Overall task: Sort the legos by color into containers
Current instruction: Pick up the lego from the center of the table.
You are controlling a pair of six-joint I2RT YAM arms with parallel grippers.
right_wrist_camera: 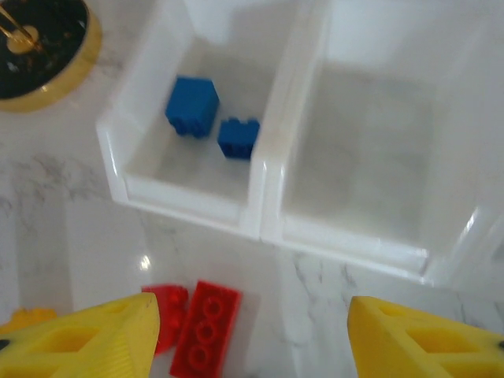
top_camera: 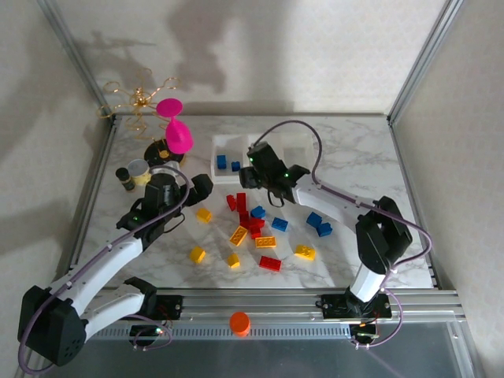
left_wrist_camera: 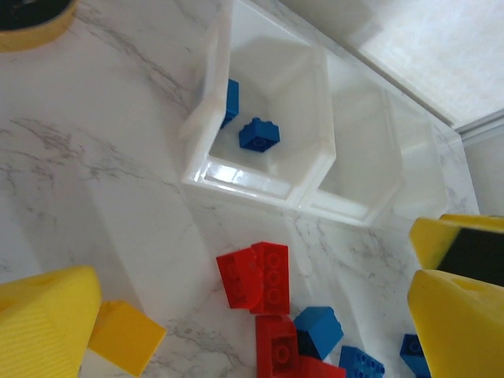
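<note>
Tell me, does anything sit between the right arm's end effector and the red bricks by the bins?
Nothing visible does. The right end effector hangs open above the red bricks, with blue and yellow bricks beside them.

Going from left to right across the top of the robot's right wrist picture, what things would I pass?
Black-and-gold round base → bigger blue brick → smaller blue brick → next bin

Two bricks (right_wrist_camera: 193,105) lie in the leftmost of three joined bins (right_wrist_camera: 264,161); the other bricks (top_camera: 266,242) lie scattered before them, nearer me.
</note>
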